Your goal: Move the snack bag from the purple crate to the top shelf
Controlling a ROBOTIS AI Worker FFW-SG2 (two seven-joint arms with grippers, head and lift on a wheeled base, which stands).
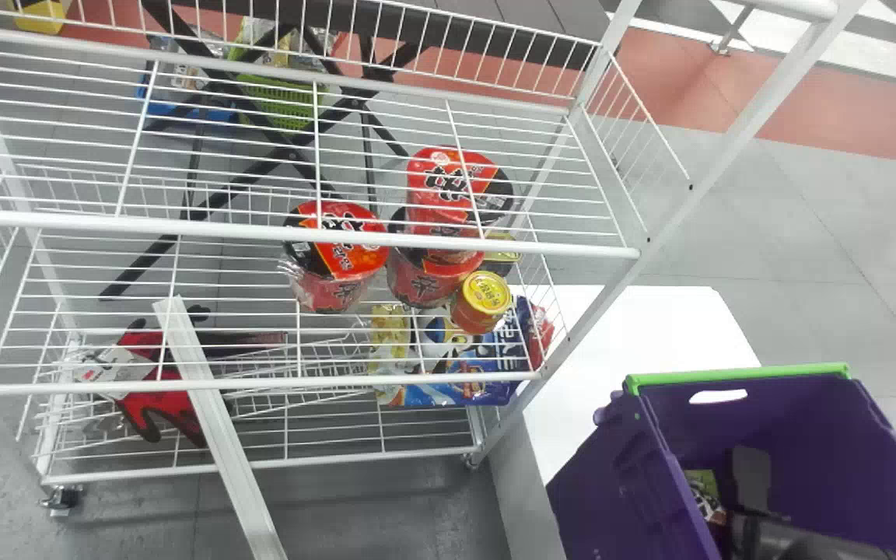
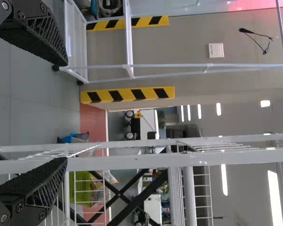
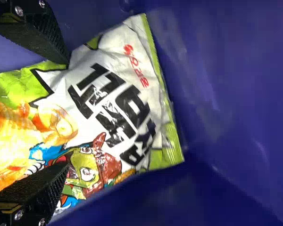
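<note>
While the snack bag (image 3: 122, 94) lies inside the purple crate (image 1: 798, 420), near one of its walls, the right tool (image 1: 740, 505) is down in the crate with it, its fingers spread apart over the bag (whether they touch it, I cannot tell). The white desk (image 1: 635, 327) extends beyond the crate's far side. Left of the crate stands the white wire rack (image 1: 292, 228), its top shelf (image 1: 526, 148) higher than the crate. Red noodle cups (image 1: 339, 241), a yellow-lidded can (image 1: 483, 302) and a blue package (image 1: 448, 381) are on the rack's lower levels, on the side nearer the crate; red gloves (image 1: 156, 389) lie farther from it. Well apart from the crate, the left tool (image 2: 67, 110) is near white rack bars, released, its fingers apart.
</note>
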